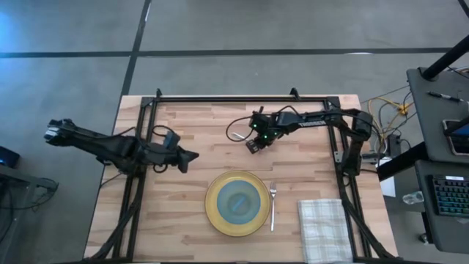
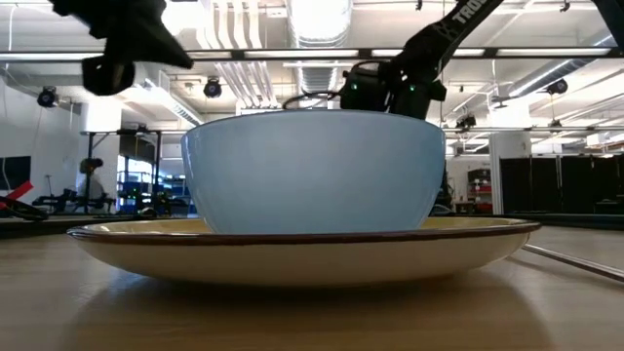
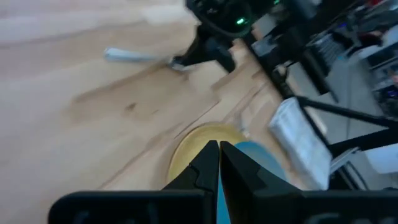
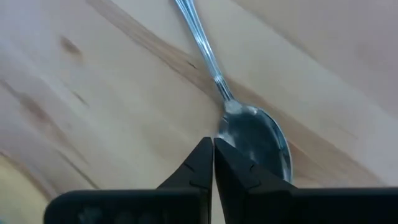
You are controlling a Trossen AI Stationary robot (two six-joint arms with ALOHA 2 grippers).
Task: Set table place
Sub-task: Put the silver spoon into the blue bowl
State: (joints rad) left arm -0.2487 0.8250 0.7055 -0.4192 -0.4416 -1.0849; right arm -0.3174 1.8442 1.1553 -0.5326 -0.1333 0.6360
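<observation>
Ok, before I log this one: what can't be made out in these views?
- Spoon: in the high view it is partly hidden under the right gripper; the right wrist view cuts off its handle end.
- Fork and napkin: the low view shows only part of the fork and no napkin; the bowl and plate fill it.
- Left gripper: the left wrist view is blurred.
</observation>
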